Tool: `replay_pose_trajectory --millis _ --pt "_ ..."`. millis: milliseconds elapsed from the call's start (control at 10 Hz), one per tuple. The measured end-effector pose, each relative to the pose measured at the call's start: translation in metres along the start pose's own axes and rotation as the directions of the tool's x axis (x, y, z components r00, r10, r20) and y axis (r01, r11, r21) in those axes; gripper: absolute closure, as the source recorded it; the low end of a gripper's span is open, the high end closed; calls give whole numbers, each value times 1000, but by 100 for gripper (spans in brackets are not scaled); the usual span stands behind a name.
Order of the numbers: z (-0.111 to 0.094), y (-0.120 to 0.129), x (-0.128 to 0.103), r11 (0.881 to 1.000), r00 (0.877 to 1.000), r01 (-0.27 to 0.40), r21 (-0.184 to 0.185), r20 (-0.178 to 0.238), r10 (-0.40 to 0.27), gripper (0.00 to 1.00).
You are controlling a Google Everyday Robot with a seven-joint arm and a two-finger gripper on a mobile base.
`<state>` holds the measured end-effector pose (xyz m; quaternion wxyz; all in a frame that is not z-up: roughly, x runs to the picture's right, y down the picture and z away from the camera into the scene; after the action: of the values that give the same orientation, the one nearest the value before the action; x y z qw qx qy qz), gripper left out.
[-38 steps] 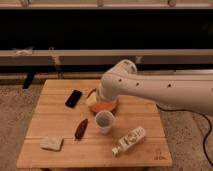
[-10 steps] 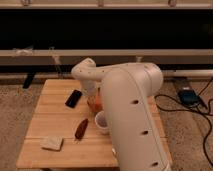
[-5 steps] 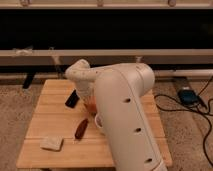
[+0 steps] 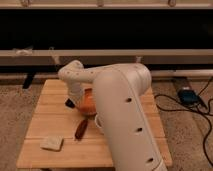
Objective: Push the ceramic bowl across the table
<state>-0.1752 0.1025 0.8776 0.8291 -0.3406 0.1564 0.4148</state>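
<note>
The bowl (image 4: 90,103) is seen on the table (image 4: 50,111), a little left of the table's middle and toward the far half. Only its orange left part is shown; the rest is covered by the large white arm (image 4: 122,115), which is reached in from the near right and bent over the table top.

The gripper (image 4: 76,100) is brought down low at the bowl's left side, right against it. How far the gripper is open cannot be told, and whether anything is held by it cannot be seen. A dark flat thing (image 4: 68,103) is partly hidden just left of the gripper. A brown stick-shaped thing (image 4: 81,129) is laid nearer the front, and a pale block (image 4: 51,144) is set near the front left corner, the latter well apart from the bowl.

The task is judged to be in its pulling stage: the gripper is most likely closed on the bowl's left rim, and the bowl is being drawn to the left. The crossing is not yet finished, since the bowl is found near the middle. The stretch of table to the left remains to be covered, and that part is in plain view.
</note>
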Motion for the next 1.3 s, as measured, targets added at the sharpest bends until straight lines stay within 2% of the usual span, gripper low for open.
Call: replay_pose_trajectory --millis 300,500,900,1000,1300 --pt "7 39 -2 996 996 90 -18 -18 -90 94" --pt "10 64 -2 988 987 154 -27 -30 -155 94" --pt "1 101 -5 967 969 244 -77 -16 -245 94" --pt "-3 108 -5 961 965 261 -94 -9 -263 94" --pt "-15 131 1 929 943 331 -168 18 -332 94"
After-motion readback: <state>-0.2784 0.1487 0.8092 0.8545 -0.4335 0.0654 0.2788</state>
